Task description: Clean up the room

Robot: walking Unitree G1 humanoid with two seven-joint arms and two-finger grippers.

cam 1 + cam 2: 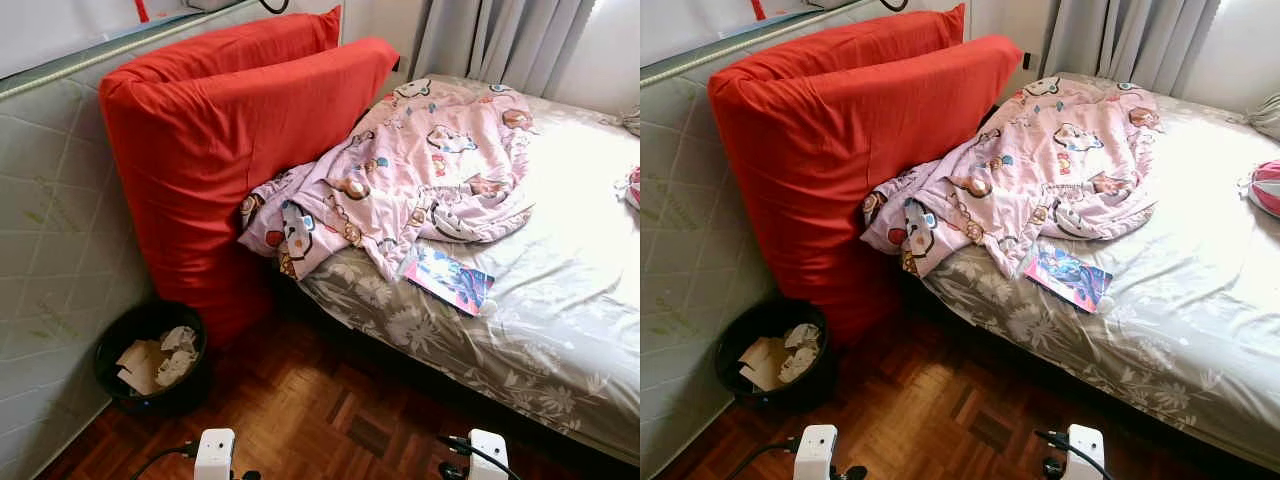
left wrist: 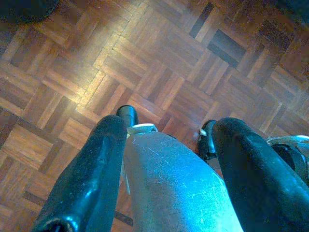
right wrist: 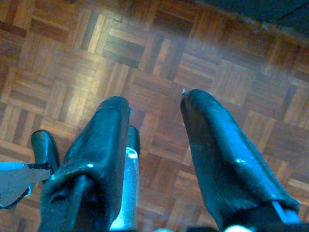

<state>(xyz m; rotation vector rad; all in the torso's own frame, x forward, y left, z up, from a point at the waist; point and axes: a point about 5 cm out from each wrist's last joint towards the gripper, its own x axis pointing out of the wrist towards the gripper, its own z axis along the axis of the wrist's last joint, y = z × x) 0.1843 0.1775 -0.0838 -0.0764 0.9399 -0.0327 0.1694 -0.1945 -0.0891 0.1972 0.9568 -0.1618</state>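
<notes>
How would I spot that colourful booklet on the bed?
Start at the bed with its grey floral sheet. Below the crumpled pink cartoon blanket, near the mattress edge, lies the booklet: flat, glossy, blue and pink, the only thin printed thing there.

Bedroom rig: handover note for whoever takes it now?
Left gripper and right gripper: both open, empty, hanging over the parquet floor.
Pink blanket lies crumpled on the bed, against the red cushions.
Booklet lies on the sheet below the blanket.
Black bin with paper scraps stands beside the cushions.
Done: nothing visibly.
Left: blanket, booklet.
</notes>
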